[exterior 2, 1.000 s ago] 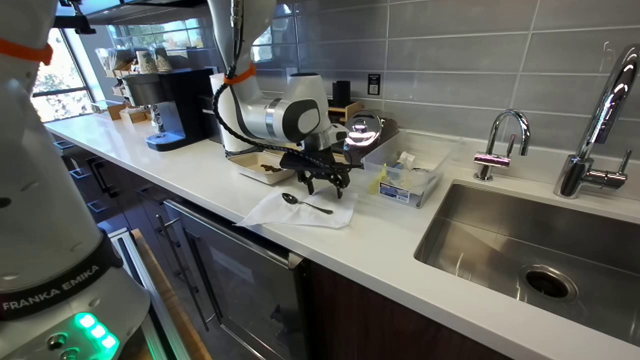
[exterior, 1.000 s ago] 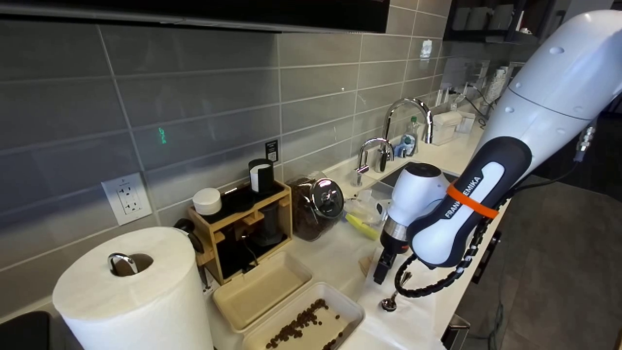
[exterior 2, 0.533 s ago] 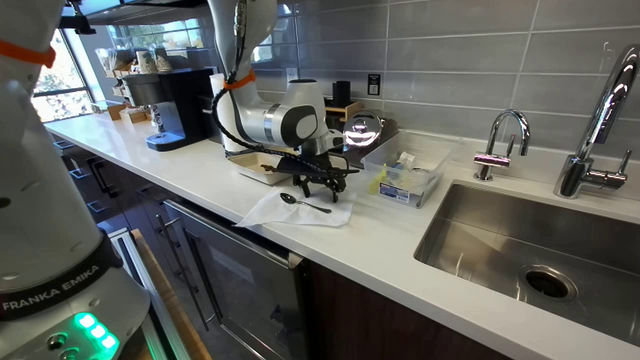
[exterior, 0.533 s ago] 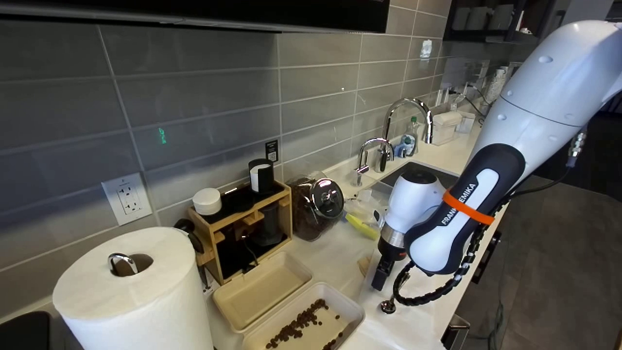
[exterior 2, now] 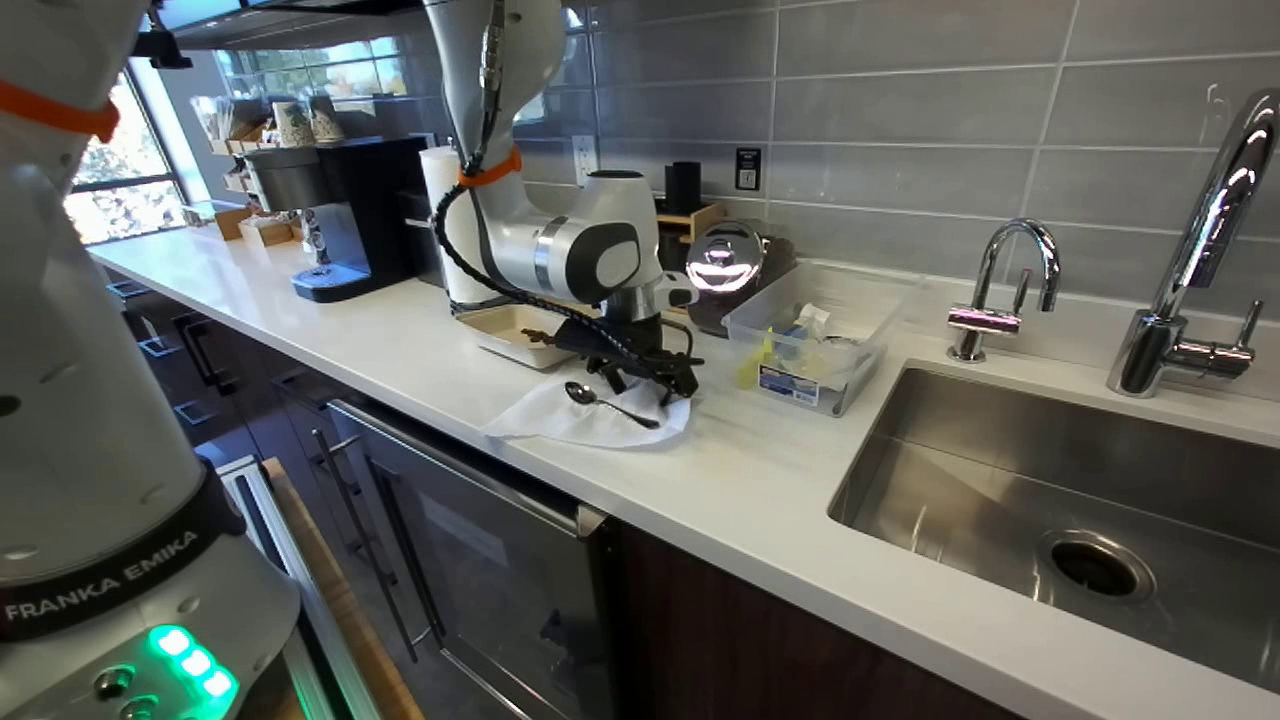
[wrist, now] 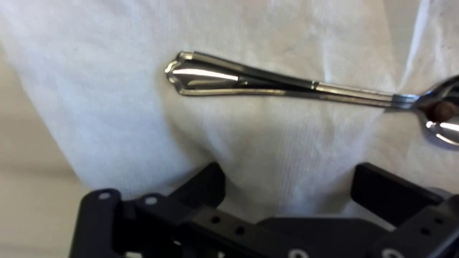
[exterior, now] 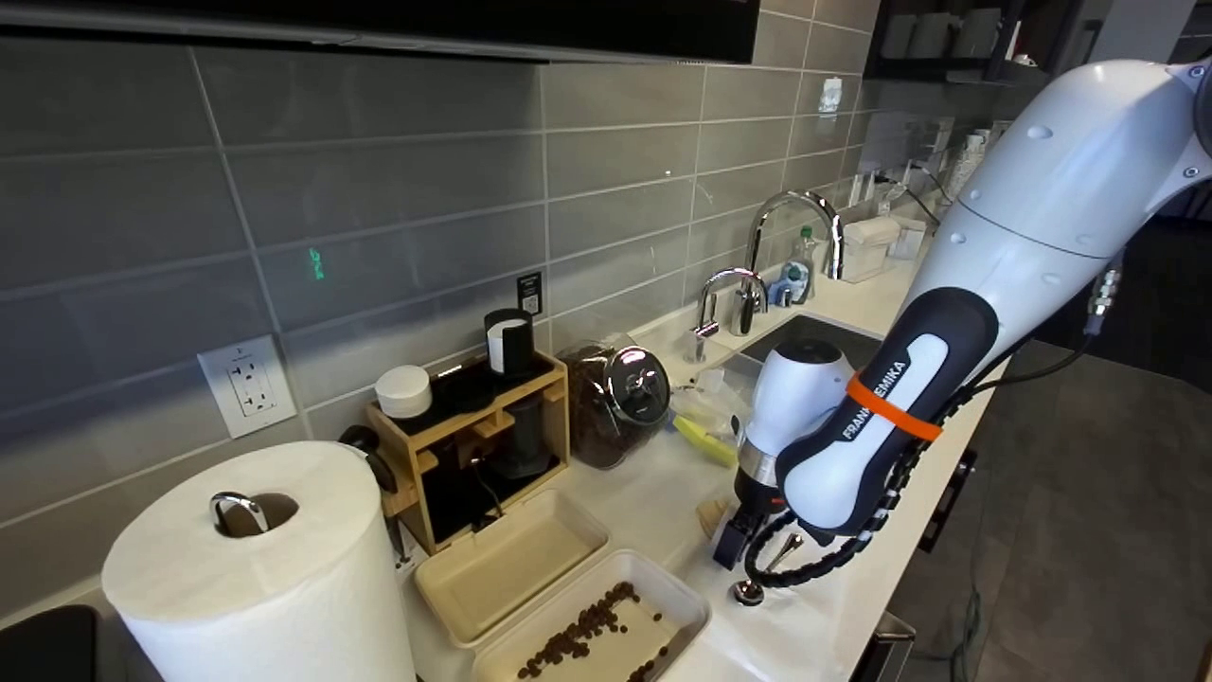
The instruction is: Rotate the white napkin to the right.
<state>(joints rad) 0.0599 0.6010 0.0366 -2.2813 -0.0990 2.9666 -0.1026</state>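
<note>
The white napkin lies flat with some wrinkles at the counter's front edge; it fills most of the wrist view. A metal spoon lies on it, handle toward my gripper's side in an exterior view. My gripper is open, pointing down and tilted over the napkin's far right part in an exterior view. Its two black fingers stand wide apart with no object between them. The napkin bunches into folds at the fingertips, which appear to press on it. The arm partly hides the napkin in an exterior view.
An open beige tray with brown beans stands beside the napkin. A clear plastic bin, a yellow cloth and a jar stand behind. A sink lies farther along the counter. A paper-towel roll stands near.
My gripper has come lower and tilted over the napkin. The napkin has shifted and turned slightly, its front corner drawn back from the counter edge. The spoon has shifted with it.
</note>
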